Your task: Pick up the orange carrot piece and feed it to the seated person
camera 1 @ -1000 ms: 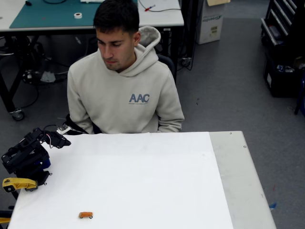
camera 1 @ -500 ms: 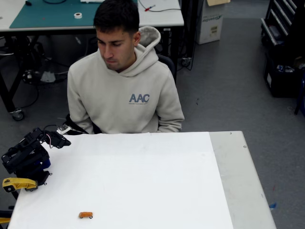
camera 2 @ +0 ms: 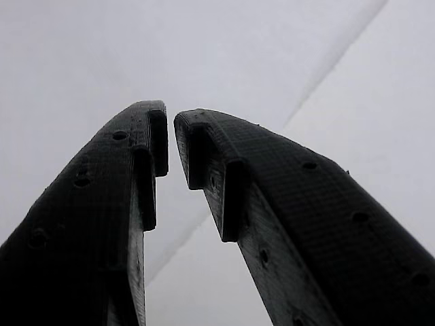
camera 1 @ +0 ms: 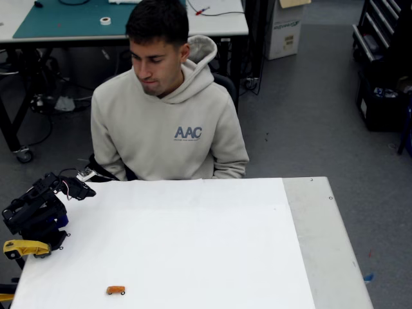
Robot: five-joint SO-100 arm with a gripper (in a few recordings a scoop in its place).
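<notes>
Nothing of the task was done yet. The seated person [camera 1: 168, 109] sat behind the table's [camera 1: 193, 244] far edge. The arm [camera 1: 35, 209] rested folded at the left edge, its gripper [camera 2: 170, 146] nearly clenched, empty. The orange carrot piece [camera 1: 116, 290] lay untouched near the near-left corner. Nothing had shifted from the earlier frames.
</notes>
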